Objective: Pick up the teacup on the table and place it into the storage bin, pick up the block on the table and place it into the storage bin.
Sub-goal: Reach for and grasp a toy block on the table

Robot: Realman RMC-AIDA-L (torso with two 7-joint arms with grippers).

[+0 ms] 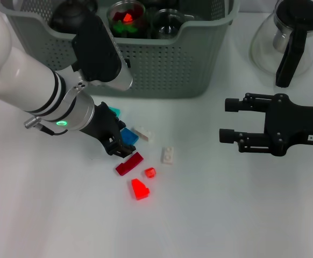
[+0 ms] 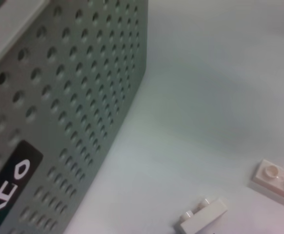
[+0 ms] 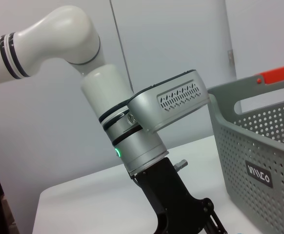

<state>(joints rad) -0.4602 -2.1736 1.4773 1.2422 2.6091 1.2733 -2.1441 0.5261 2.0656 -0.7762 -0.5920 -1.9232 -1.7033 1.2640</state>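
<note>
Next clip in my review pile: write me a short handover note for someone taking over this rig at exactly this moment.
Left gripper: down at the table among the loose blocks, at the blue block; it is part open.
Right gripper: open, empty, idle over the table on the right, near the glass teapot.
Storage bin: at the back, already holding glass cups, one containing red and green pieces.
Still on the table: dark red bar, small red piece, bright red block, two white bricks.
Done: no teacup left on the table.
Left: get a block into the bin.
</note>
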